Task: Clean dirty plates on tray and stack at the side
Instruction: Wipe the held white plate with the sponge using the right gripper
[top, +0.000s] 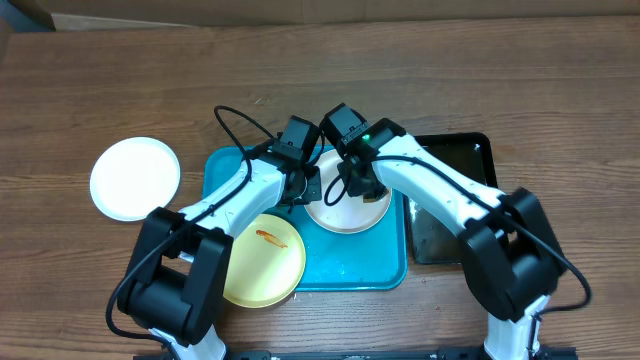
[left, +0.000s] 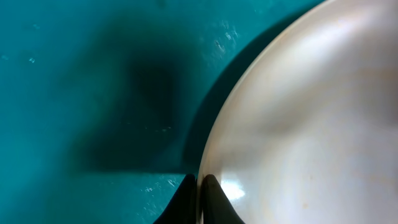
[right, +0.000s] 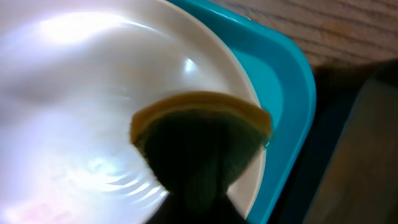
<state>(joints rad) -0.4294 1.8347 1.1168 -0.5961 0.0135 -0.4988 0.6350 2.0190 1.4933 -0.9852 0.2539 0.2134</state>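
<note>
Around: a black tray (top: 460, 165) lies just right of the blue tray (top: 375, 265). A sponge (right: 202, 134) is held over the middle plate (top: 345, 218).
In the way: both arms reach over the blue tray's far half. A yellow plate (top: 255, 270) with an orange smear (top: 270, 238) overlaps its near-left corner.
Edges: the middle plate's right rim sits close to the blue tray's raised wall.
Open room: bare worktop (top: 120, 80) on the far side. A side plate (top: 135, 178) lies on it, well left of the blue tray.
Left hand (left: 199, 180): pressed together on the middle plate's left rim, a finger on either side.
Right hand (top: 358, 188): over that plate, behind the sponge. It is pinching the sponge.
</note>
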